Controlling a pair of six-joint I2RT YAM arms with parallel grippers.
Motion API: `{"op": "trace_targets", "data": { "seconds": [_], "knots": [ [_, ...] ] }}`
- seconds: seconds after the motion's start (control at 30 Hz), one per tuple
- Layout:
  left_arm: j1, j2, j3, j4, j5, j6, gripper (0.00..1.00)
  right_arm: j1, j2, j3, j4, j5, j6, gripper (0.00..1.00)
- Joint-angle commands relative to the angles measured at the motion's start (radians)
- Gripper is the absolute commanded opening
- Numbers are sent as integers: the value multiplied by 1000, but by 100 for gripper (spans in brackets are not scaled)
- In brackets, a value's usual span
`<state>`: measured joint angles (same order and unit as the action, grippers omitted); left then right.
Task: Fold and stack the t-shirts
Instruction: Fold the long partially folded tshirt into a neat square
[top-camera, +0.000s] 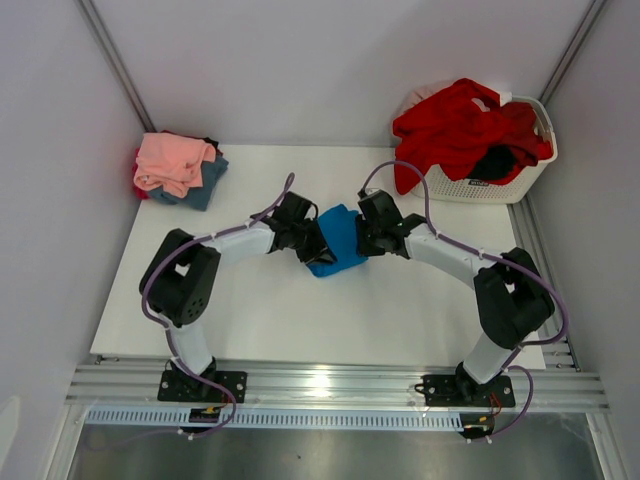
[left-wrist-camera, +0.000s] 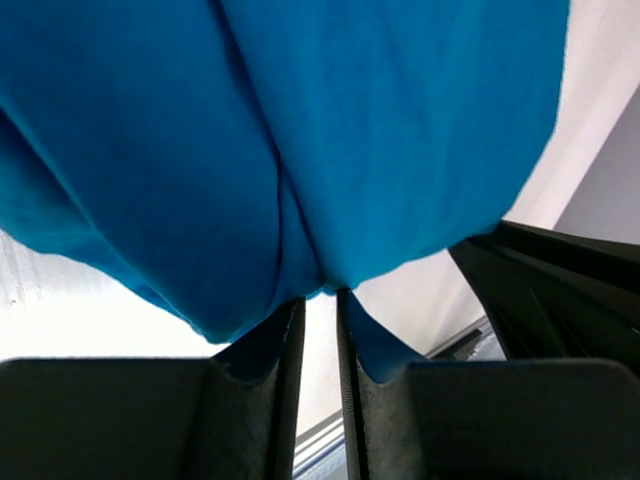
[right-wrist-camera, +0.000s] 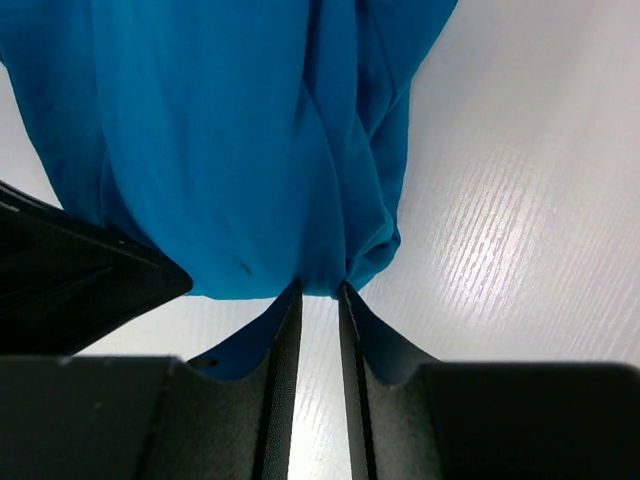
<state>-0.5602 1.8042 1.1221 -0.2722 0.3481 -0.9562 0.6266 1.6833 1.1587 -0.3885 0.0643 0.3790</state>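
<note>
Clamping the blue tee (top-camera: 337, 248) with left gripper (left-wrist-camera: 320, 300) and right gripper (right-wrist-camera: 320, 290), we've got a stack (top-camera: 178, 168) at the table's far-left corner, red tees (top-camera: 460, 125) in the basket (top-camera: 485, 190) to go.

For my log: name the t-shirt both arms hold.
The bright blue t-shirt, pinched in both jaws mid-table; the others sit in the far-left stack or the basket.

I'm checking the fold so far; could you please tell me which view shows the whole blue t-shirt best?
The top external view: the blue t-shirt appears nearly whole, bunched between the left claw and right claw. Each wrist view shows only part of it.
</note>
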Motion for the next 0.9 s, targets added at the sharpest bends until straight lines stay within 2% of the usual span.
{"op": "trace_targets", "data": {
  "seconds": [0.0,0.17,0.4,0.87],
  "knots": [
    [-10,23,51,-56,-35,37,23,8,-48,-7,19,9,-23,25],
    [-20,-32,16,-71,-58,63,30,8,-66,-30,22,28,-38,28],
    [-33,-106,-28,-99,-75,92,32,7,-60,-53,34,28,-37,29],
    [-33,-66,41,-188,-159,135,35,7,-65,-56,37,28,-35,29]
  ]
}}
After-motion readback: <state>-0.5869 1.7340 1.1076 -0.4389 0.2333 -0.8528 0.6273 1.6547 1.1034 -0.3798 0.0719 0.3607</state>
